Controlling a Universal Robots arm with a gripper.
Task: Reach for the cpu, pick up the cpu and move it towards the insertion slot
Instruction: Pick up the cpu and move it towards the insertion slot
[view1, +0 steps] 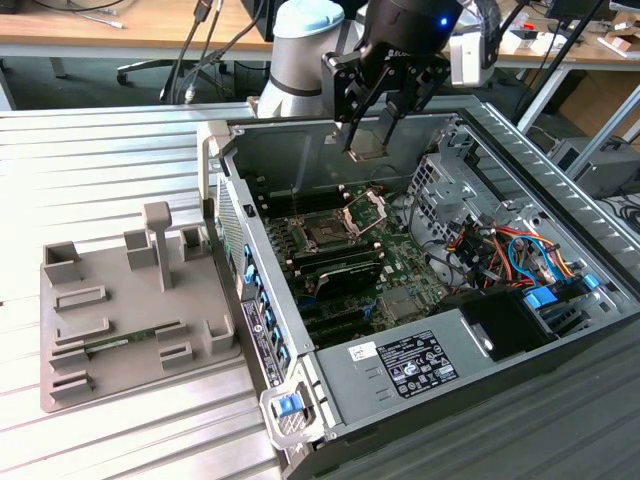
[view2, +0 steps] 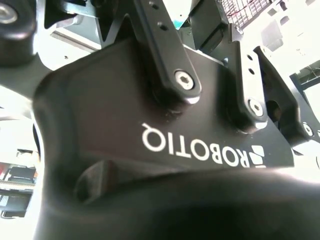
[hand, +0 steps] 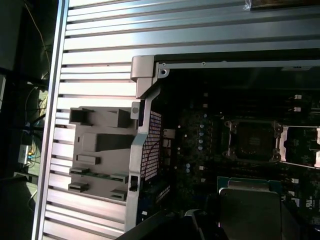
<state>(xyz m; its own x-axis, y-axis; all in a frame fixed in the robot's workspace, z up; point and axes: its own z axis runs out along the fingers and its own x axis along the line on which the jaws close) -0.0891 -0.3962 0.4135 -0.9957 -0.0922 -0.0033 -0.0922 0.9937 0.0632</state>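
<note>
We're in the carry step: gripper clamped on the cpu, holding it above the open case, up and behind the insertion slot, so we judge the move needs squaring the chip over the socket first.

The arm enters at the top centre of the exterior view, its pale joint beside a black wrist. The gripper hangs below, pointing downward, fingers drawn in on a thin square chip.
</note>
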